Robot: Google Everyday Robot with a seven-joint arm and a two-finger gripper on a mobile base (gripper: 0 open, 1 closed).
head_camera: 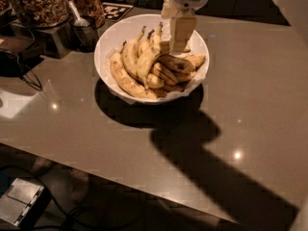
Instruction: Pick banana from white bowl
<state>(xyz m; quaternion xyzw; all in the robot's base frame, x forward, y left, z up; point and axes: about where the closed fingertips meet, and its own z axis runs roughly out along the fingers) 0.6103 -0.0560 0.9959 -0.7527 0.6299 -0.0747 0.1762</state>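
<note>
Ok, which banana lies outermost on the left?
The long curved banana against the left rim of the white bowl; the others pile inward, below the claw.

gripper (180, 46) | near the worktop's far edge, about mid-width | upper housing white, rounded, smooth | oval patch of dark vent dots on its face | lower part cream, flat, boxy

Single view, high, angled down across table (250, 81) — gripper (179, 47) over white bowl (111, 38), mid-range.
</note>
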